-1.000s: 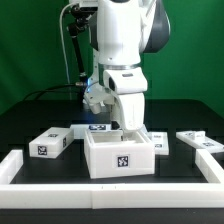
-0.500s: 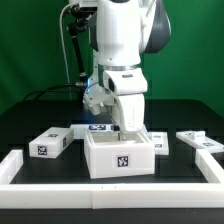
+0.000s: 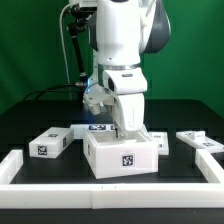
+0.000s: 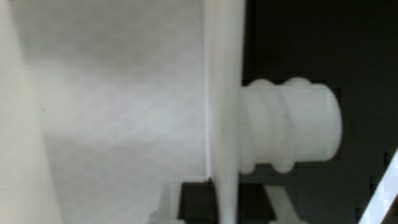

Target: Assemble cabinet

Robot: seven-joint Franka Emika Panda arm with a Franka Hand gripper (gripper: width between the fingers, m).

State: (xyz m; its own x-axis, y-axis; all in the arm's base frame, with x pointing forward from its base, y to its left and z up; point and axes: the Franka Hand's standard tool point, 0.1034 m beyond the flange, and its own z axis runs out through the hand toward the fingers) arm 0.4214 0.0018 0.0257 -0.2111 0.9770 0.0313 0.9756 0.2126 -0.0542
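One big open white plastic cabinet box (image 3: 105, 155), black-and-white square tag (image 3: 127, 159) on front, interior partly visible; end effector (image 3: 124, 130) clenched on its rear wall.

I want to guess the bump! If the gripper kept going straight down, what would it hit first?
Probably the big open box. The gripper points down into it and seems shut on one of its thin walls. The tips are hidden behind the rim, so the depth is unclear.

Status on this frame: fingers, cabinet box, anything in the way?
Status: fingers shut on rear wall of big open box. Box sits slightly askew. Smaller blocks lie apart on both sides, none blocking.
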